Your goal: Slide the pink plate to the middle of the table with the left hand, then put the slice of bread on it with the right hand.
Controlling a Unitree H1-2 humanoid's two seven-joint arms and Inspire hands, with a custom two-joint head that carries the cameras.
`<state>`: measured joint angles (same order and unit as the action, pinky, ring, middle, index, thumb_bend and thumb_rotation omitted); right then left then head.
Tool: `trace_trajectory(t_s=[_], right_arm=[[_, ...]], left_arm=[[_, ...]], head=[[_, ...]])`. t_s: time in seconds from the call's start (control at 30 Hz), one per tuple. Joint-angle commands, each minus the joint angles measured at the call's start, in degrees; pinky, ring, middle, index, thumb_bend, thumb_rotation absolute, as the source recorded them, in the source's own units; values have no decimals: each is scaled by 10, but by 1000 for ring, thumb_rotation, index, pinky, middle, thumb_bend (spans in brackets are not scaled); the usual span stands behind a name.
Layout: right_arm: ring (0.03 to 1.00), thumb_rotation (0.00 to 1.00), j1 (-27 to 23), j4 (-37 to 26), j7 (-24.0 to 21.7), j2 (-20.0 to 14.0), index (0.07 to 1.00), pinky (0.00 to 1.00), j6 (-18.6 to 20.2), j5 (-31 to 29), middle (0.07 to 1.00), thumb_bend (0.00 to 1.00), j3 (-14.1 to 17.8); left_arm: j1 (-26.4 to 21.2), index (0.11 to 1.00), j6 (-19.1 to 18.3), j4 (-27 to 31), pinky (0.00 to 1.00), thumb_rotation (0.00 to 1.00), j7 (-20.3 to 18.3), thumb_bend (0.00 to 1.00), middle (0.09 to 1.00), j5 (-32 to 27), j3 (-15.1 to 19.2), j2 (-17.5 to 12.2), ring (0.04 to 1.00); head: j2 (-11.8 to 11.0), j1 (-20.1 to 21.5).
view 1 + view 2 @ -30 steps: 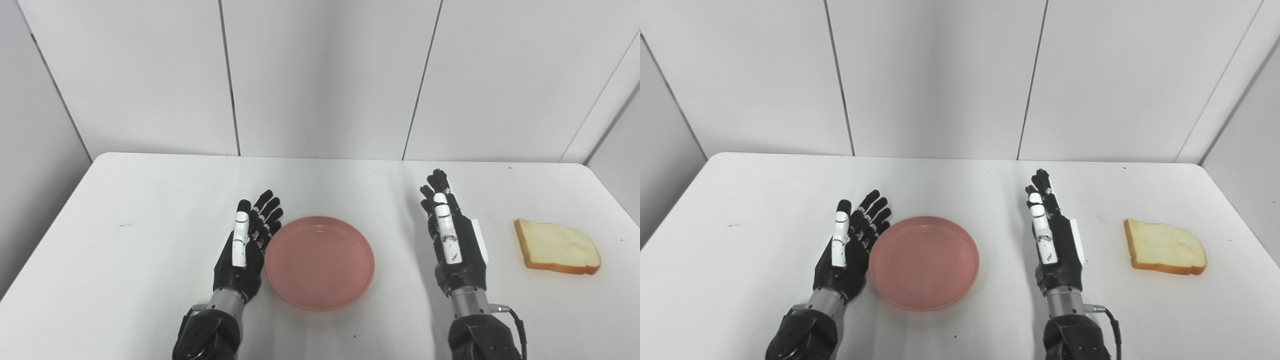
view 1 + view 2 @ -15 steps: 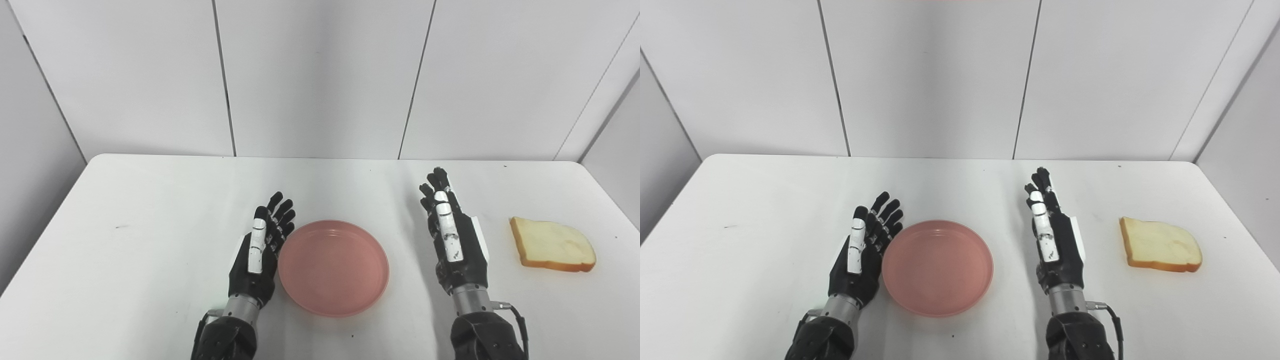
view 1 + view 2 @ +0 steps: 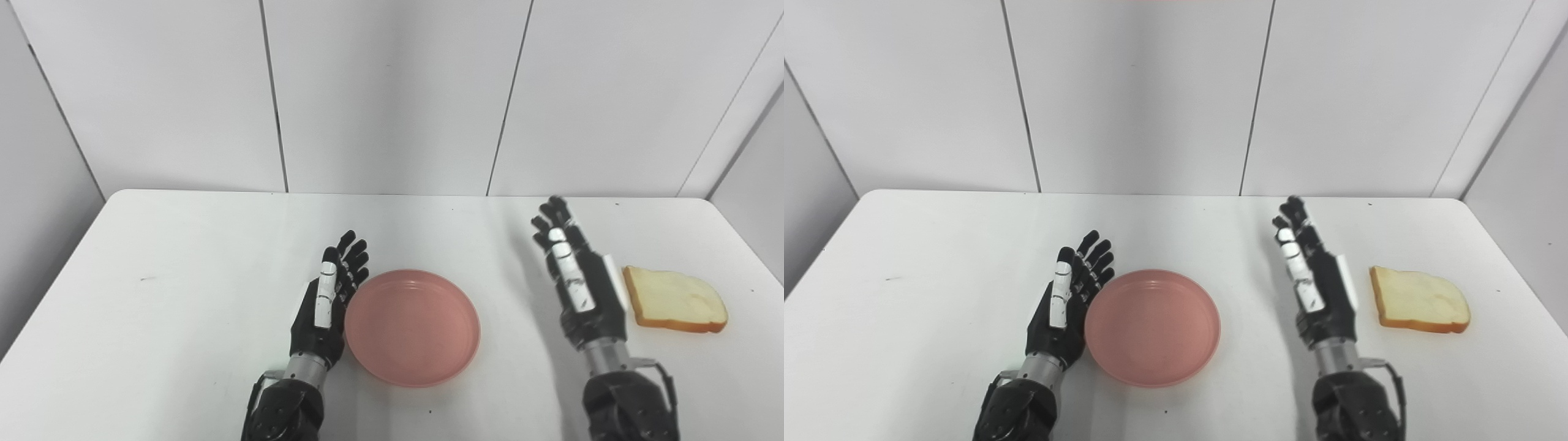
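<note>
The pink plate [image 3: 412, 327] lies empty on the white table [image 3: 184, 257], near the middle toward the front. My left hand [image 3: 327, 303] is open, fingers straight, standing on edge against the plate's left rim. My right hand [image 3: 579, 285] is open and empty, fingers straight, between the plate and the slice of bread [image 3: 675, 300]. The bread lies flat at the right side of the table, just right of the right hand. The same shows in the right eye view: plate [image 3: 1152, 326], bread [image 3: 1419, 300].
White wall panels [image 3: 392, 92] stand behind the table's far edge. The table's right edge runs just to the right of the bread.
My left hand has pushed the plate a little to the right. My right hand has moved right and forward, closer to the bread. The camera has shifted slightly.
</note>
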<state>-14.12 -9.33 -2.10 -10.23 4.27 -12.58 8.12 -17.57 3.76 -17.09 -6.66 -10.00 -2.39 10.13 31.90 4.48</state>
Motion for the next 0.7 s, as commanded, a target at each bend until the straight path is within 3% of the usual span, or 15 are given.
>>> trace_trajectory(t_s=[0.0, 0.1, 0.13, 0.33, 0.43, 0.67], right_arm=[[891, 596, -27, -28, -10, -30, 907, 947, 13, 6, 899, 686, 9], [901, 561, -37, -35, -20, -107, 883, 960, 42, 59, 886, 689, 14], [907, 500, -39, -36, -25, -123, 884, 933, 48, 66, 889, 685, 16], [895, 436, -41, -33, -56, -215, 888, 864, 69, 77, 885, 727, 40], [882, 346, -37, -32, -78, -256, 887, 838, 77, 83, 888, 753, 46], [887, 284, -27, 7, -136, -348, 864, 863, 45, 100, 886, 760, 52]], left_arm=[[-3, 927, -5, -9, 970, 966, 0, 726, 946, -1, 1, 1, 961], [-7, 923, -8, -14, 967, 955, 1, 733, 945, -4, 5, 0, 959], [-7, 923, -8, -14, 966, 953, 1, 733, 945, -4, 5, 0, 959], [-9, 923, -9, -15, 961, 959, -7, 721, 947, -8, 10, -7, 959], [-10, 921, -10, -16, 960, 960, -10, 711, 940, -10, 12, -10, 956], [-12, 919, -15, -17, 962, 967, -18, 697, 937, -22, 16, -17, 955]], head=[[0, 5], [-1, 16], [-1, 17], [-4, 48], [-6, 60], [-10, 99]])
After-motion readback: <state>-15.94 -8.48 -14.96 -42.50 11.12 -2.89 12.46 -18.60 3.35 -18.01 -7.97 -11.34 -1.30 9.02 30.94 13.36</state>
